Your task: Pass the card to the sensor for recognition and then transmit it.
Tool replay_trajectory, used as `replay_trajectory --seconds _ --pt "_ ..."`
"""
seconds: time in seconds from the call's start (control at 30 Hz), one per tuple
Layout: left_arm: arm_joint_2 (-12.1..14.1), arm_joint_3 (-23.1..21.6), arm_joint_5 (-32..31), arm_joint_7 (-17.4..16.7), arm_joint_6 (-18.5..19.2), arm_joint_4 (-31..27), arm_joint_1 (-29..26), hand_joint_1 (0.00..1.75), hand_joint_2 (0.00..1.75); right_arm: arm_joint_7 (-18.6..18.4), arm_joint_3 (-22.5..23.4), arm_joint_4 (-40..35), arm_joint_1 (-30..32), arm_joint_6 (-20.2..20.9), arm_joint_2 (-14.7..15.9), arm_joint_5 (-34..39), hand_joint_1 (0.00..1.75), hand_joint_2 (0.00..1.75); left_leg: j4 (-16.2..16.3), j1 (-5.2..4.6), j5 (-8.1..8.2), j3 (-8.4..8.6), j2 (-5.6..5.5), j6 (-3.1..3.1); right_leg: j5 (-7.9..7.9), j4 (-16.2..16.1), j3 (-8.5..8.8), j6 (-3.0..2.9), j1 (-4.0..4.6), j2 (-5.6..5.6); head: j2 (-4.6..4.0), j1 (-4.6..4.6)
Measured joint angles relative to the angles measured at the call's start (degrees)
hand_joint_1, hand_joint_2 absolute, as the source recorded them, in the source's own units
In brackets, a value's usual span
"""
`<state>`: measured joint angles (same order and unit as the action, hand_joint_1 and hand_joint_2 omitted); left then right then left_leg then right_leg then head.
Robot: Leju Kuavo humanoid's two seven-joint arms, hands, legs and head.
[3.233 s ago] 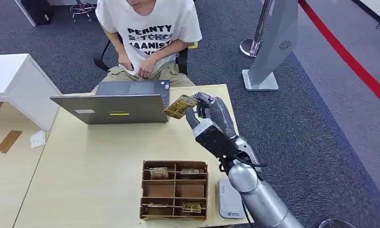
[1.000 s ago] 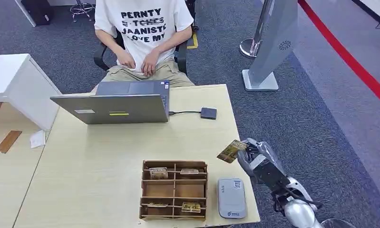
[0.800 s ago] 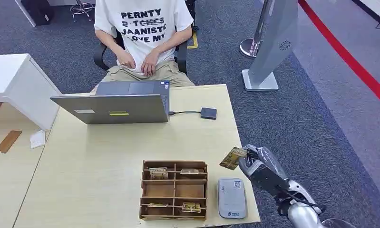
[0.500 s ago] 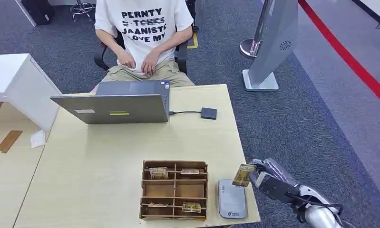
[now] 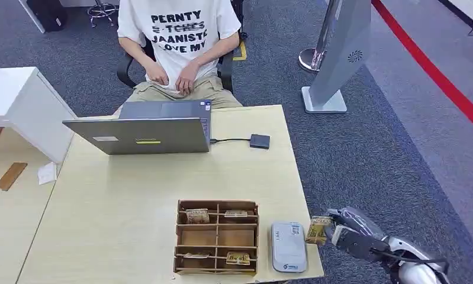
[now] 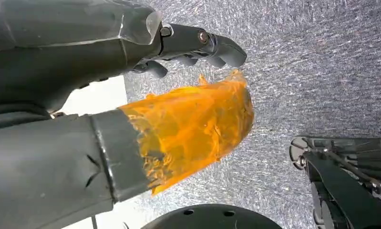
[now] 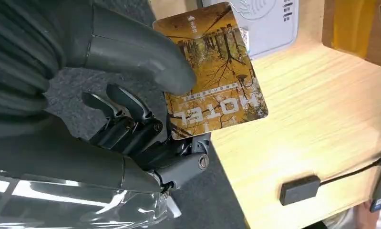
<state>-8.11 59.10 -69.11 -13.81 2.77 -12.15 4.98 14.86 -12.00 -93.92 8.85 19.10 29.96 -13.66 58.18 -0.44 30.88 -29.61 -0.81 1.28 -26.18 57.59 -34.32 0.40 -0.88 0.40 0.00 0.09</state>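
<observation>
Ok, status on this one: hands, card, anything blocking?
Right hand pinching the hotel card beside the table edge, next to the white sensor pad. Left hand holds nothing, fingers curled, over carpet. Nothing between card and pad.

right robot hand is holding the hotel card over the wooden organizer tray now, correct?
Not quite. The right robot hand is holding the hotel card, but at the table's edge beside the white card reader, not over the wooden organizer tray. The head view shows it.
</observation>
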Motion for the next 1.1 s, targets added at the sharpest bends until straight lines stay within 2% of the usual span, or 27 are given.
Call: replay_trajectory --seconds 0.17,0.63,1.1 --pt "0.0 0.0 -0.33 0.04 0.11 0.0 0.01 0.0 0.0 1.54 -0.39 -1.03 0.3 1.29 0.2 1.97 1.75 1.75 0.0 0.0 0.0 0.0 0.01 0.0 0.0 0.0 0.0 0.0 0.0 0.01 0.0 -0.05" --pt "0.0 0.0 -0.42 0.07 0.18 0.0 0.02 0.0 0.0 2.45 -1.9 -3.15 0.12 2.63 0.11 3.15 1.75 1.75 0.0 0.01 0.01 -0.01 0.0 0.01 -0.01 0.0 0.0 0.02 0.0 0.0 0.0 -0.02" --pt "-0.04 0.0 -1.18 0.07 0.5 0.0 0.14 0.0 0.0 -0.48 -8.46 -2.65 -5.31 4.11 -0.26 2.6 1.75 1.75 0.0 0.01 0.01 0.01 -0.02 0.01 -0.01 0.0 0.03 0.02 0.0 0.01 0.0 -0.02"
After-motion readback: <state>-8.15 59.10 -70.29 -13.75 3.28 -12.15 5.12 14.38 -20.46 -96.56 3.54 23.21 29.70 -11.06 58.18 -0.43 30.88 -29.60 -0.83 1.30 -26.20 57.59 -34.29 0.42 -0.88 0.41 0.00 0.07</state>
